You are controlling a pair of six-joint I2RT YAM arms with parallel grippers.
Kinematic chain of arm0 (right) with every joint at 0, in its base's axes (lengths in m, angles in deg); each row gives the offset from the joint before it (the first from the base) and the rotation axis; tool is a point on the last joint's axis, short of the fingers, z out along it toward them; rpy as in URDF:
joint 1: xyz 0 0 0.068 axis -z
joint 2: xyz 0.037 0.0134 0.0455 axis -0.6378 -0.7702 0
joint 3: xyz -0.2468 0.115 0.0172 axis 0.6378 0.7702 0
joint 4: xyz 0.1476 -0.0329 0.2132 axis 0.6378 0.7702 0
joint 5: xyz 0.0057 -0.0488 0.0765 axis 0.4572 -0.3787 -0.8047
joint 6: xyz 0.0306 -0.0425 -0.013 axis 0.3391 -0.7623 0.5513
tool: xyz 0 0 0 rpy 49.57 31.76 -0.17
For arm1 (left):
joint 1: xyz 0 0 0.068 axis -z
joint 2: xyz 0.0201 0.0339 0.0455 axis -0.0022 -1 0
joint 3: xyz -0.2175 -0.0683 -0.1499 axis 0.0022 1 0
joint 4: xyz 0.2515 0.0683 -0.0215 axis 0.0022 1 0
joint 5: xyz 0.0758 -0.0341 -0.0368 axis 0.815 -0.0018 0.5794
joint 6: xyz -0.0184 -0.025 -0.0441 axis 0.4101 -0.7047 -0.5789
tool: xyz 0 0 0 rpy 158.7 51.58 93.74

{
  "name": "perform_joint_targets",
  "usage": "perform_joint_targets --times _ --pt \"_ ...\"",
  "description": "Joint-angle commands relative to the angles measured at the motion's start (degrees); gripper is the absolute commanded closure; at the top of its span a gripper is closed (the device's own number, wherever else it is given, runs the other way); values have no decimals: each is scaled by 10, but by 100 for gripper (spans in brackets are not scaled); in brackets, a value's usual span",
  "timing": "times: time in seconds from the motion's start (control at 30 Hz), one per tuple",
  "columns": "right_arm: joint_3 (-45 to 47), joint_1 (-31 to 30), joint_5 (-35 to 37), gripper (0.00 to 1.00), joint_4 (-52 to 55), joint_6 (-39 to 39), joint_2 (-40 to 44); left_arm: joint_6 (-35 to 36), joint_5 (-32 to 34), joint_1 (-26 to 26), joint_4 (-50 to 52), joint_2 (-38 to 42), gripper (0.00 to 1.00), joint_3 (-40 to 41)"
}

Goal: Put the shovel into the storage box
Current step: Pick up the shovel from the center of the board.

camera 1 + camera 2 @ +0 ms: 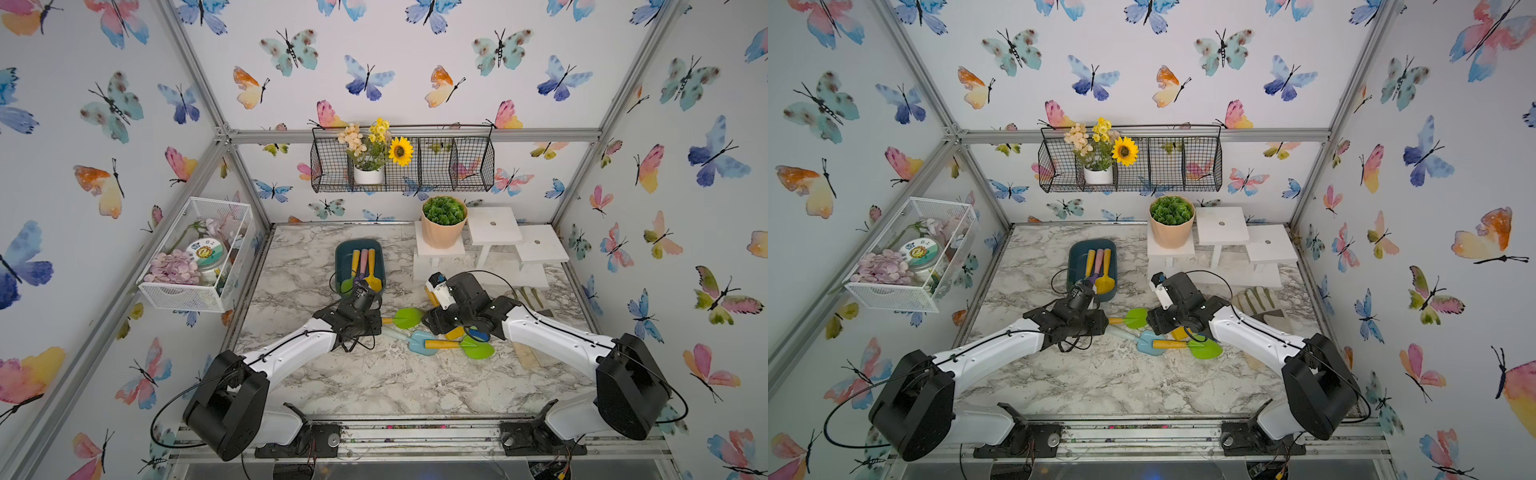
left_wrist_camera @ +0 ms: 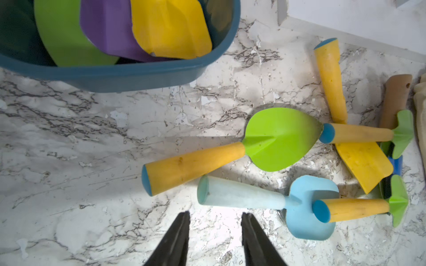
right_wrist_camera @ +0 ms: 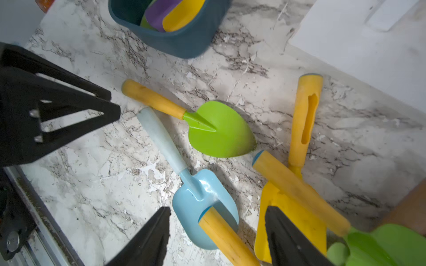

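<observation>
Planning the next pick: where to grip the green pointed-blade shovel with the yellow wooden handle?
Its yellow handle near the butt end, from straight above, jaws across: it lies flat on bare marble there; farther along the pale-blue shovel's handle crowds it.

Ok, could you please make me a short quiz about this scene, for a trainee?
1. How many shovels lie in the storage box? A two, B three, C five.
2. True or false: the left hand grips a shovel.
3. What rests on the blade of the light blue shovel?
Key: 1 B. 2 false, it is open and empty. 3 a yellow handle.
</observation>
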Motion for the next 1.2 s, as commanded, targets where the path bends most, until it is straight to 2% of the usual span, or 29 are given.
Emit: perform_joint_targets --times 0.0,0.23,0.43,0.67,1.17 --pt "18 -3 8 31 41 -8 11 -10 -6 -1 -17 12 57 9" --pt "42 -3 15 33 66 -6 12 -22 -6 -1 -37 11 57 27" --pt "41 -4 -10 34 52 -9 8 -25 -3 -1 -41 10 57 34" --pt "46 -5 6 35 84 -23 4 -30 -2 -1 -45 7 57 41" --pt "19 -40 -5 36 69 -33 -26 -39 5 -2 -46 17 57 49"
